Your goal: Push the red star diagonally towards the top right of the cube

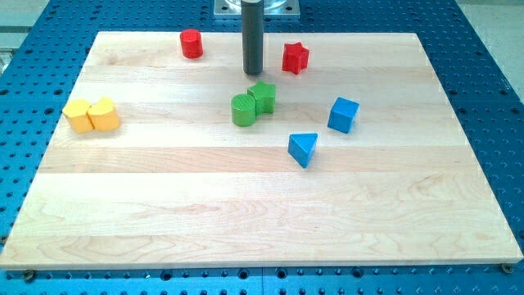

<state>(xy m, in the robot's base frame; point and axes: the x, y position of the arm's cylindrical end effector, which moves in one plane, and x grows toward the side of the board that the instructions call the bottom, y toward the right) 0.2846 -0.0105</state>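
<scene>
Currently, in the single camera view, the wooden board [246, 205] is being shown on a blue perforated table [483, 74], and the dark rod is being held upright near the view's top, with my tip [253, 72] resting on the board. No gripper is being carried by this arm, so no jaws are there to be spread or pressed together, and nothing is being pinched; only the bare rod end is being offered to the blocks. The red star [295, 57] is being seen to the view's right of the tip, near it but apart from it, close to the board's top edge. The blue cube [344, 115] is lying lower and further to the view's right, well apart from the star. The tip is judged to be standing on the star's left side because a push from there would be sending the star rightward, toward the area above and right of the cube; some downward component is likely being needed too. A green cylinder [243, 110] and a green star [263, 97] are sitting touching each other just below the tip and are not being disturbed. A blue triangle [303, 149] is lying below the cube, a red cylinder [191, 43] near the top left, and two yellow blocks [92, 115] are being left together at the view's left.
</scene>
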